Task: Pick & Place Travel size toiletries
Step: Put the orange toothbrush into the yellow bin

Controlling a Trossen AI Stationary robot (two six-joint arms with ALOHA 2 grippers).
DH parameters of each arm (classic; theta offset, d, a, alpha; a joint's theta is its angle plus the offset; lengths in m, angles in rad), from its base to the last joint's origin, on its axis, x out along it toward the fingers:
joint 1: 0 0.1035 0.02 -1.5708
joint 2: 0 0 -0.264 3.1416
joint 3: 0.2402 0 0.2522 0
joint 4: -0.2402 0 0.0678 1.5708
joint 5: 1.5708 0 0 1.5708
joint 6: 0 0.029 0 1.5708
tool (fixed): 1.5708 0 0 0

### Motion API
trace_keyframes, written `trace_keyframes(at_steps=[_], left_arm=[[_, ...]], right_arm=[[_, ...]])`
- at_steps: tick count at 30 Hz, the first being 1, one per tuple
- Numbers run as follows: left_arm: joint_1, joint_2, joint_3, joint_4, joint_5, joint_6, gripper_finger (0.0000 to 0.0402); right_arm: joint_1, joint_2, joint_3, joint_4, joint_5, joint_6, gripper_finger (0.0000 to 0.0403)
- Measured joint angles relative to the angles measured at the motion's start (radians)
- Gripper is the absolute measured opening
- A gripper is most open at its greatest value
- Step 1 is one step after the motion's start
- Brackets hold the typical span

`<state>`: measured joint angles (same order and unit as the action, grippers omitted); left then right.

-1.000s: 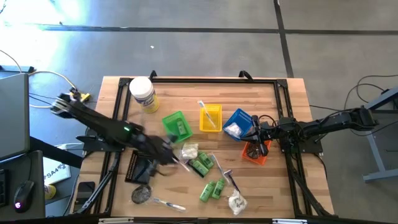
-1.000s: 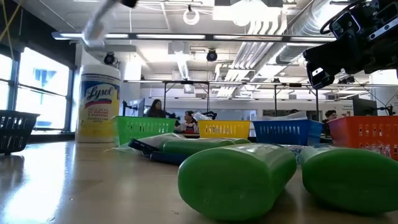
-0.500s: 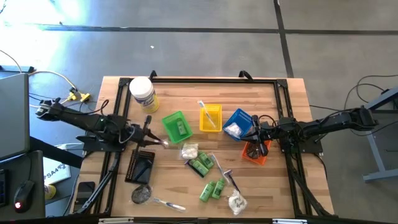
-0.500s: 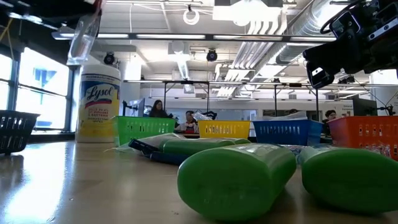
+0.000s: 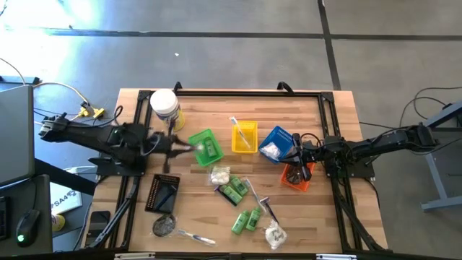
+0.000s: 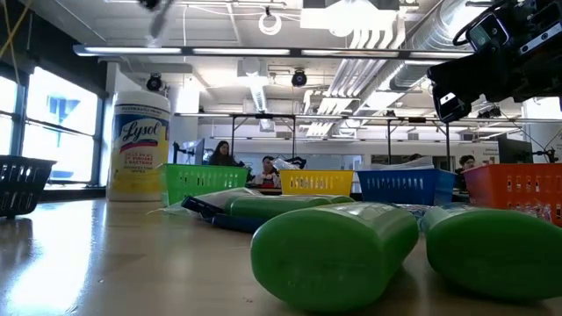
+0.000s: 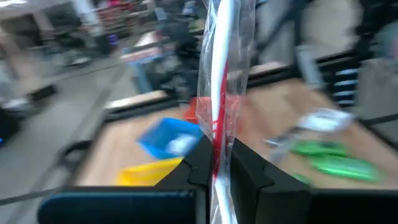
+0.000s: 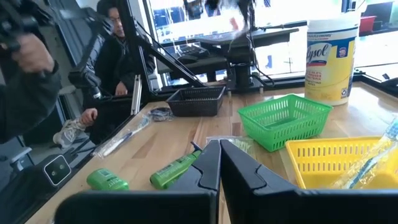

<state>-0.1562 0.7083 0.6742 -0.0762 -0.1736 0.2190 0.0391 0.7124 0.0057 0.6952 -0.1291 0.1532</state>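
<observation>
One camera hung overhead and looked straight down on the whole table [image 5: 303, 217], both arms reaching in from the sides. Another sat at tabletop height, so close to two green tubes [image 6: 334, 250] that they filled its foreground, and faced level across the wood into the room. The left wrist camera looked along its own fingers [image 7: 193, 165], with the blue tray [image 7: 168, 137] beyond. The right wrist camera faced across the table toward the white jar [image 8: 329, 59], green tray [image 8: 285, 119] and yellow tray [image 8: 329, 163], all three also seen from overhead and from the low camera
</observation>
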Motion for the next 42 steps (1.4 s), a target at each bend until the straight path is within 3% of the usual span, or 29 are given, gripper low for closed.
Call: trace_keyframes(at_steps=[7,15,25,34,42], left_arm=[[0.169,0.383,0.409,-0.227,-0.234,0.310,0.0026],[0.303,0.782,0.689,-0.433,-0.234,0.649,0.0026],[0.307,1.090,0.739,-0.369,-0.361,1.002,0.0026],[0.307,1.176,0.739,-0.269,-0.351,1.177,0.0026],[0.307,1.237,0.739,-0.210,-0.332,1.215,0.0026]], right_arm=[[0.000,0.000,0.000,0.037,0.000,0.000,0.0002],[0.000,0.000,0.000,0.057,0.000,0.000,0.0002],[0.000,0.000,0.000,0.043,-0.003,-0.009,0.0002],[0.000,0.000,0.000,0.040,-0.003,-0.023,0.0002],[0.000,0.000,0.000,0.040,-0.004,-0.023,0.0002]])
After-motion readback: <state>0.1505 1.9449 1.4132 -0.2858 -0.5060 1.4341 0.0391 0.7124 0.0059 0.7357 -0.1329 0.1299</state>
